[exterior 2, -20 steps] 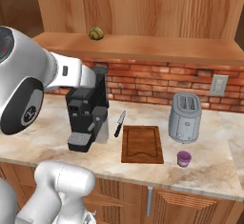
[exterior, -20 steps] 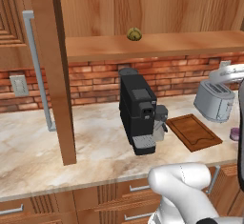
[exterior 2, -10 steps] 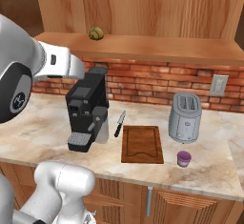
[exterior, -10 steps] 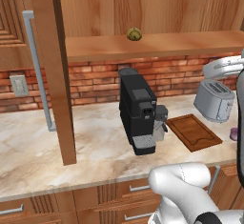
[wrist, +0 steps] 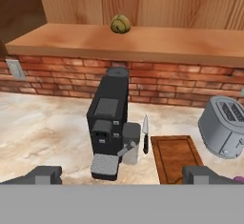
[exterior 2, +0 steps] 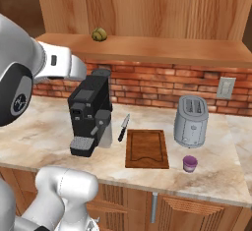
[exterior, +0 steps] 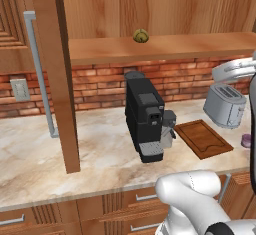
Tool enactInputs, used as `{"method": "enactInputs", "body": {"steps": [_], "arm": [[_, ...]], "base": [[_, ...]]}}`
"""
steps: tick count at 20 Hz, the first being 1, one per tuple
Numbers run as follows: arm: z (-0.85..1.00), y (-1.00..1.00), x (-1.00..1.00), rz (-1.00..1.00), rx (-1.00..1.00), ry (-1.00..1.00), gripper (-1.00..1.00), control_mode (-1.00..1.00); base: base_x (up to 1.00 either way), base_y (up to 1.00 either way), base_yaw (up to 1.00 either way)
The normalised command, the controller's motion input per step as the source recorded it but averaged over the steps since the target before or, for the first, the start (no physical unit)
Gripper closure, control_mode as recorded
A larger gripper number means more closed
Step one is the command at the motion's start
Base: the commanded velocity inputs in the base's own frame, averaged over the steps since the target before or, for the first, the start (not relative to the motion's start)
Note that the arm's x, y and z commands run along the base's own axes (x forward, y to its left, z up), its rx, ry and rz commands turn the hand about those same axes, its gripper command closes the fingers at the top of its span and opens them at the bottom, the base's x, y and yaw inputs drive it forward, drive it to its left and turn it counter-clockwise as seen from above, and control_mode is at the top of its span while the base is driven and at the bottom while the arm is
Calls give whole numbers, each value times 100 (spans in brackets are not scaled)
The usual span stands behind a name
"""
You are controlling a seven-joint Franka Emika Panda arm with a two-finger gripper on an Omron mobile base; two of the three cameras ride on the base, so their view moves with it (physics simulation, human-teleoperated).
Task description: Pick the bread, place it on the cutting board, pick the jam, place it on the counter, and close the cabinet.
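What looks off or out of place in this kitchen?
Nothing spilled or damaged. The cabinet door hangs open, and the bread sits alone on the cabinet shelf. A knife lies loose on the counter.

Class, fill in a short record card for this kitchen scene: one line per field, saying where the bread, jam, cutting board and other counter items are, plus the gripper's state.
bread: on the open cabinet's bottom shelf, above the coffee machine
jam: on the counter, in front of the toaster
cutting board: flat on the counter, bare, between coffee machine and toaster
coffee machine: left of the board
knife: between coffee machine and board
toaster: right of the board
cabinet door: open
gripper: open, empty, facing the counter
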Motion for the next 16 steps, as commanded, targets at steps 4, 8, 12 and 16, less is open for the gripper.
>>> {"method": "enactInputs", "body": {"steps": [4,8,12,16], "arm": [[7,0,7,0,0,0,-100,-100],[11,5,19,0,0,0,-100,-100],[3,11,26,0,0,0,-100,-100],[0,7,26,0,0,0,-100,-100]], "base": [[0,0,0],[0,0,0],[0,0,0],[0,0,0]]}}
